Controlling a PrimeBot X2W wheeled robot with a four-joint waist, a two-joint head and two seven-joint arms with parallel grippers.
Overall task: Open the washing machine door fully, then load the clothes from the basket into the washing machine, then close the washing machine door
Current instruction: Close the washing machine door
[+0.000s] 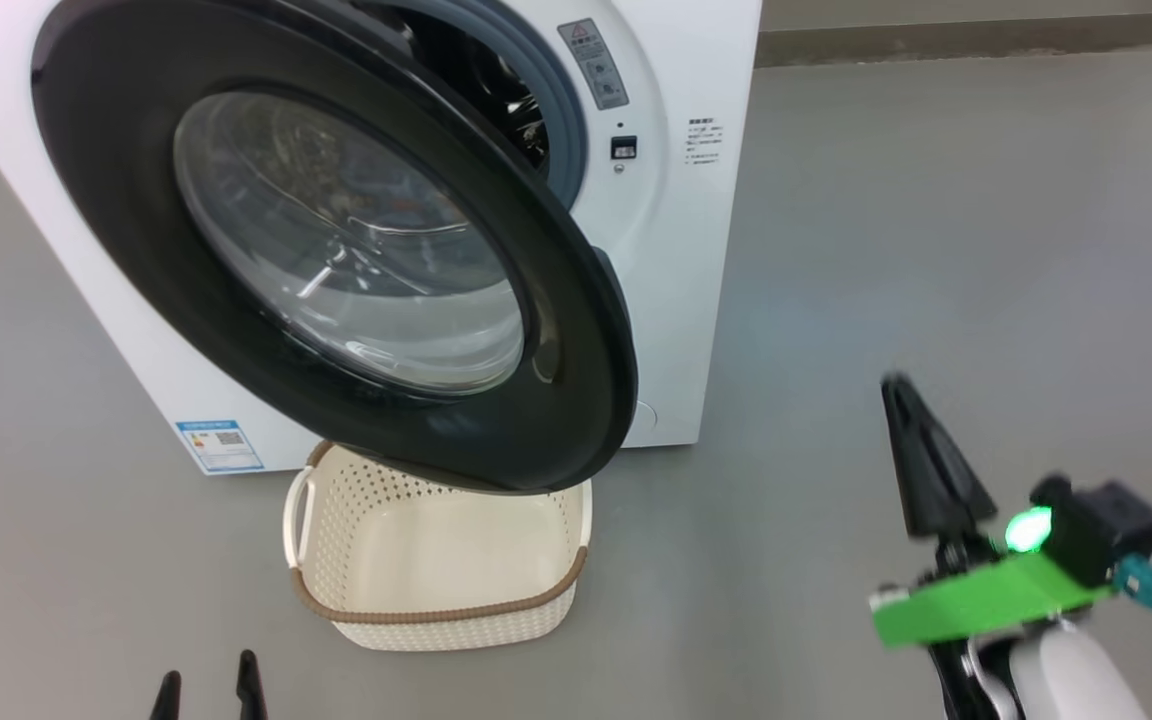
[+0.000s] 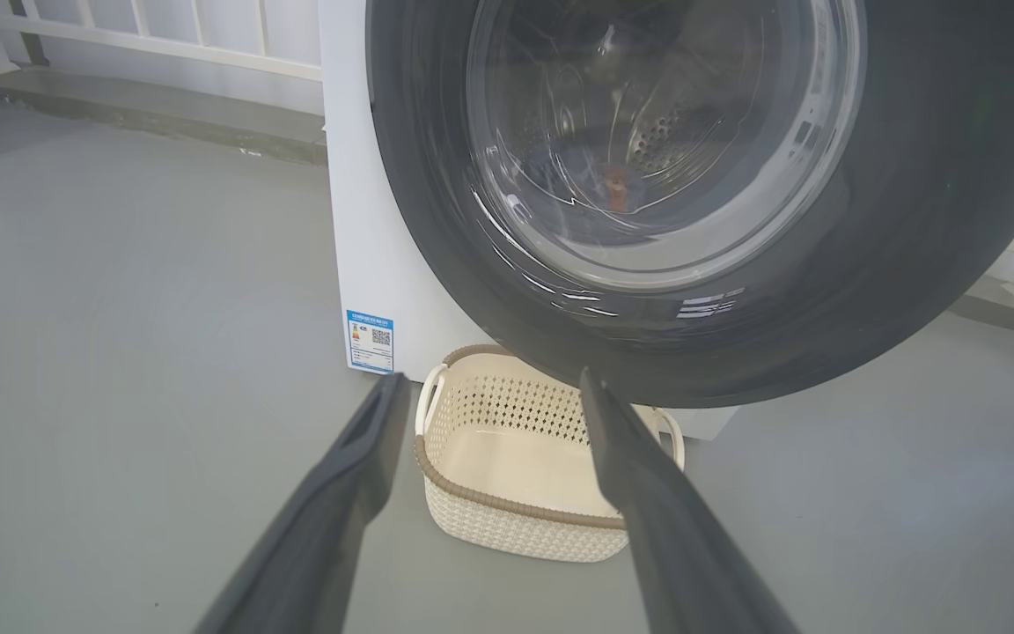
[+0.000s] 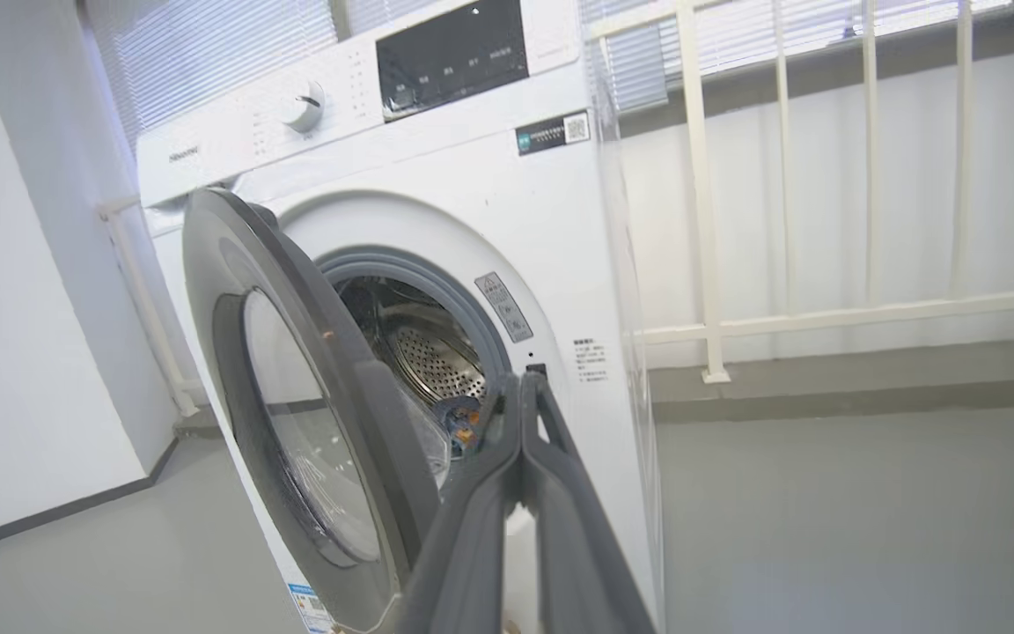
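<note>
While the clothes (image 3: 461, 416) are lying in the drum (image 3: 432, 352), the door (image 1: 591, 340) is hanging half open, its free edge lying left of the right end effector (image 1: 896, 385), whose fingers are pressing together and which seems the nearer; the left end effector (image 1: 208, 672), fingers apart, is pointing at the empty basket (image 1: 439, 612).

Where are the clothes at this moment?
In the right wrist view the clothes lie inside the washing machine drum, low behind the part-open door; the basket on the floor below is empty.
</note>
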